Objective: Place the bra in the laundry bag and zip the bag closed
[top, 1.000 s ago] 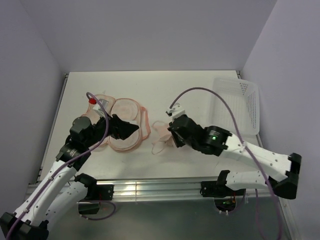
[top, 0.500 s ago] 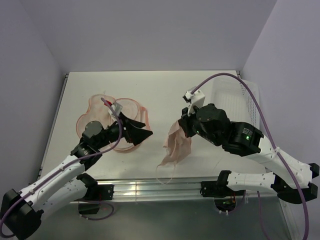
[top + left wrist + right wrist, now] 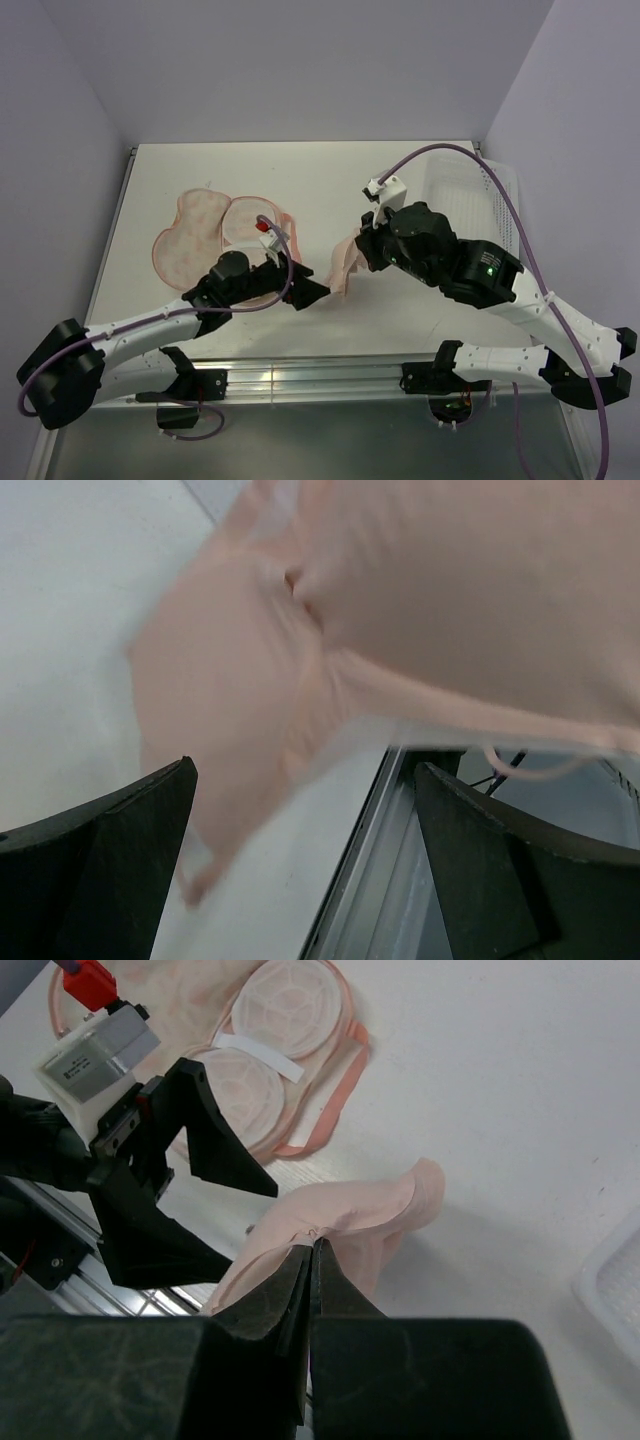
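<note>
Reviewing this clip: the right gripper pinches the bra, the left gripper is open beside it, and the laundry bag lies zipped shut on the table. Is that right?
Not quite. The laundry bag lies unzipped, its halves spread apart with the pale lining showing; the right wrist view shows this. The rest holds: the right gripper pinches the bra, and the left gripper is open beside it.

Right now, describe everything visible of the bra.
The bra is pale peach-pink, plain soft fabric, with rounded cups and a thin strap trailing. It hangs crumpled, pinched at a fold by the shut right tool, over the middle of the table, right of the laundry bag. The open left tool sits beside it; contact cannot be told.
</note>
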